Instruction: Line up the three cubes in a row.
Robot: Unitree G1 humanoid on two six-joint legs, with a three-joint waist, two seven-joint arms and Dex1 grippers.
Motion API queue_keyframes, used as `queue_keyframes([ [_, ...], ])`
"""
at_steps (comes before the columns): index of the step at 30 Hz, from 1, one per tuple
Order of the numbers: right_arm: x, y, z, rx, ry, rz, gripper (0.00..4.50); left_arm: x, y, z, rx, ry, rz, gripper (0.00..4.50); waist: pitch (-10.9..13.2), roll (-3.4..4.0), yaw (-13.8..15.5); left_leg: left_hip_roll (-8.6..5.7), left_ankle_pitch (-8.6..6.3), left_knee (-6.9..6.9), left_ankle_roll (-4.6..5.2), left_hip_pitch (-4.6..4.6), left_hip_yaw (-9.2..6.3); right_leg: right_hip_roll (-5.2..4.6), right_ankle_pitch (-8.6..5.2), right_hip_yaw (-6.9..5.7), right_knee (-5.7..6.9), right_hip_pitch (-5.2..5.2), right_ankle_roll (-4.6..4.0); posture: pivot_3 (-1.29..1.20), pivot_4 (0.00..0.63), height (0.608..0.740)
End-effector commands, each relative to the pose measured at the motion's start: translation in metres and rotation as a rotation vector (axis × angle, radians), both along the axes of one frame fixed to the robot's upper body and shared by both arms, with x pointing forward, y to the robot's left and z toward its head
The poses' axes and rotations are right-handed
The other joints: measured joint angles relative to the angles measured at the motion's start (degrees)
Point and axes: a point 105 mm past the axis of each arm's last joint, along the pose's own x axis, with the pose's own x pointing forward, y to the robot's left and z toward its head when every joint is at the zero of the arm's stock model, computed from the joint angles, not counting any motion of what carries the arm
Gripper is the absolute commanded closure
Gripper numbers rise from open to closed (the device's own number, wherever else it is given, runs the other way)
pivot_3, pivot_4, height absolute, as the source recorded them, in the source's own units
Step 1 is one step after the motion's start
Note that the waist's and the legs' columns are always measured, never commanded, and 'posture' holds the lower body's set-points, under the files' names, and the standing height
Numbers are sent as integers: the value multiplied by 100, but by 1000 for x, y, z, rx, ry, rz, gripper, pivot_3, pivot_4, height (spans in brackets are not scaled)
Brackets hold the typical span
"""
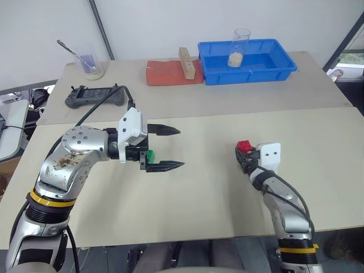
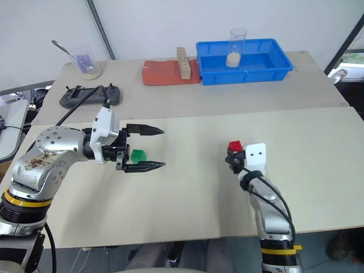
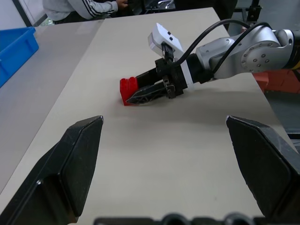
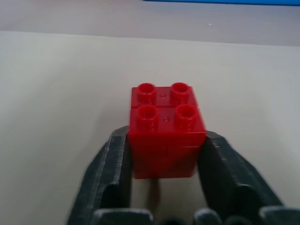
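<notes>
while the right gripper (image 4: 164, 154) sits low over the near tabletop (image 1: 216, 193), its two black fingers (image 4: 110, 173) are clenched on the red cube (image 4: 165, 136), one finger pressed to each side of it. the red cube rests on the tabletop at the right side, studs up, and the right wrist view shows four round studs on its top. the left wrist view shows the same grasp from across the tabletop, with the red cube (image 3: 128, 89) at the tips of the right gripper's fingers.

the left gripper (image 1: 170, 148) hangs above the left part of the near tabletop, pointing toward the right, and its fingers are spread wide apart and grasp nothing. the green cube (image 2: 138, 154) lies on the tabletop at the left side, seen between the two spread fingers from above; whether a finger touches it cannot be told. the green cube and the red cube are well apart.

on the far tabletop (image 1: 318, 91) stands a blue tray (image 1: 284, 65) with a clear glass (image 1: 240, 45) in it. just beside the tray lies an orange-red pad (image 1: 165, 74) with a long wooden block (image 1: 186, 62) lying on it. further left are a black controller (image 1: 94, 96) and a clear cup (image 1: 91, 65) with a spoon in it.
</notes>
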Motion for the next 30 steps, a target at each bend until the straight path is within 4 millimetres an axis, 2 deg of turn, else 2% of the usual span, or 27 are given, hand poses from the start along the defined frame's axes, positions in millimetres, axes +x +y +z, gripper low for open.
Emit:
queue_keyframes([
  [1, 1, -7, 17, -18, -60, 20, 3065, -2, 4, 7, -4, -44, 3, 0, 0, 0, 0, 0, 0, 0, 0, -1, 0, 0, 0, 0, 0, 0, 0, 0, 150, 740],
  [3, -1, -7, 24, -63, -54, 117, 3065, -5, 3, 2, -2, -35, -12, 0, 1, 1, 3, 0, 0, 2, 0, -1, 0, 0, 0, -1, 0, 0, 0, 0, 150, 740],
  [6, -17, 14, 31, -123, -1, 464, 3065, -5, 2, -5, -9, -54, -10, 0, 3, 2, 3, -4, -1, 5, 2, -3, 2, -4, 0, -1, -4, 8, 1, 0, 150, 740],
  [10, -50, 45, 33, -159, 94, 934, 3065, -10, 5, -14, -9, -60, -35, 0, 8, -7, -39, 6, -1, 7, 4, -7, 3, -2, 0, -7, -9, 16, 1, 0, 150, 740],
  [13, -62, 57, 37, -180, 114, 1142, 3065, -17, 7, -16, -3, -82, -59, 0, 10, -10, -68, 17, 1, 6, 17, -10, 3, 0, 0, -10, -16, 18, 1, 0, 150, 740],
  [15, -63, 60, 36, -204, 128, 1247, 3065, -23, 8, -17, -4, -89, -80, 0, 13, -14, -64, 17, 6, 7, 31, -12, 5, -1, 0, -10, -21, 17, 0, 0, 150, 740],
  [18, -55, 51, 28, -272, 143, 1327, 3065, -32, 11, -21, 12, -80, -104, 0, 17, -21, -54, 17, 4, 10, 31, -11, 6, 0, 4, -14, -34, 19, -3, 0, 150, 740],
  [24, -42, 19, 12, -409, 200, 1412, 3065, -48, 15, -35, 29, -52, -114, 0, 18, -22, 13, 15, -10, 14, 24, -7, 5, 1, 7, -18, -41, 12, -2, 0, 150, 740],
  [27, -38, 14, 6, -438, 216, 1425, 3065, -54, 14, -42, 28, -43, -113, 0, 18, -22, 10, 17, -13, 13, 16, -6, 7, 1, 10, -14, -36, 15, -7, 0, 150, 740],
  [30, -37, 16, 2, -447, 198, 1442, 3065, -56, 12, -44, 15, -42, -98, 0, 18, -22, 8, 23, -14, 13, 11, -5, 7, 5, 12, -13, -35, 17, -11, 0, 150, 740],
])
